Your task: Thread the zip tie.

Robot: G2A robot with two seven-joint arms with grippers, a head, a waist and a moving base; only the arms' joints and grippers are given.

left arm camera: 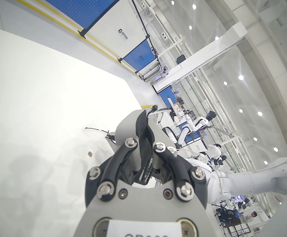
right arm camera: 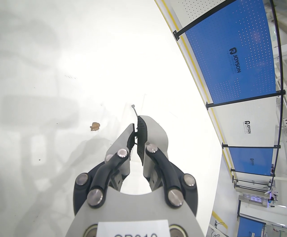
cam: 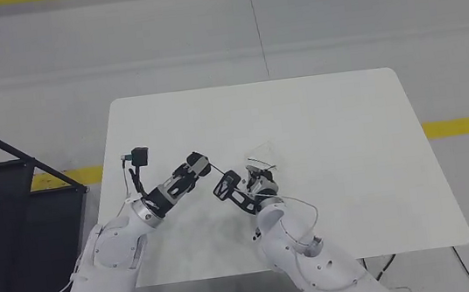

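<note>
A thin black zip tie [right arm camera: 134,108] sticks out past my right gripper [right arm camera: 137,125], which is shut on its strap; the small square head points away over the white table [right arm camera: 67,67]. In the top view the right gripper [cam: 260,176] sits near the table's front middle, and the left gripper [cam: 201,162] is just left of it, tips facing it. The left gripper [left arm camera: 144,122] has its black pads pressed together. A faint dark line runs from its tips toward the right arm in the top view; I cannot tell whether it is held.
A clear plastic bag [cam: 262,154] lies just beyond the grippers. A small brown speck [right arm camera: 95,126] marks the table nearby. The table's far and right parts are bare [cam: 347,132].
</note>
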